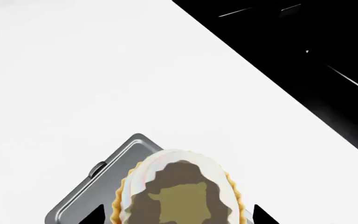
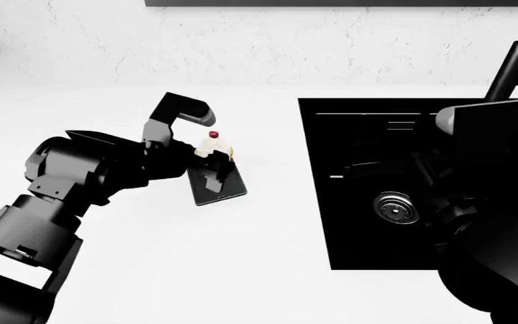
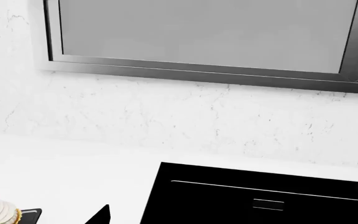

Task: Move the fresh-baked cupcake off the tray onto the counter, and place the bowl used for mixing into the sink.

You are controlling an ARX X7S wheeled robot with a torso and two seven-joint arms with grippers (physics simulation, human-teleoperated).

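The small white-frosted cupcake (image 2: 216, 146) with a red cherry was seen on the flat dark grey tray (image 2: 216, 182) upon the white counter (image 2: 151, 270), flanked by the spread left gripper (image 2: 208, 150) for grasping; the right claw's state could not be told.

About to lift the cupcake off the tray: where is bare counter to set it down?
Bare counter lies between the tray and the sink, and in front of the tray. Counter behind the cupcake toward the wall is bare too. The left gripper crowds the tray.
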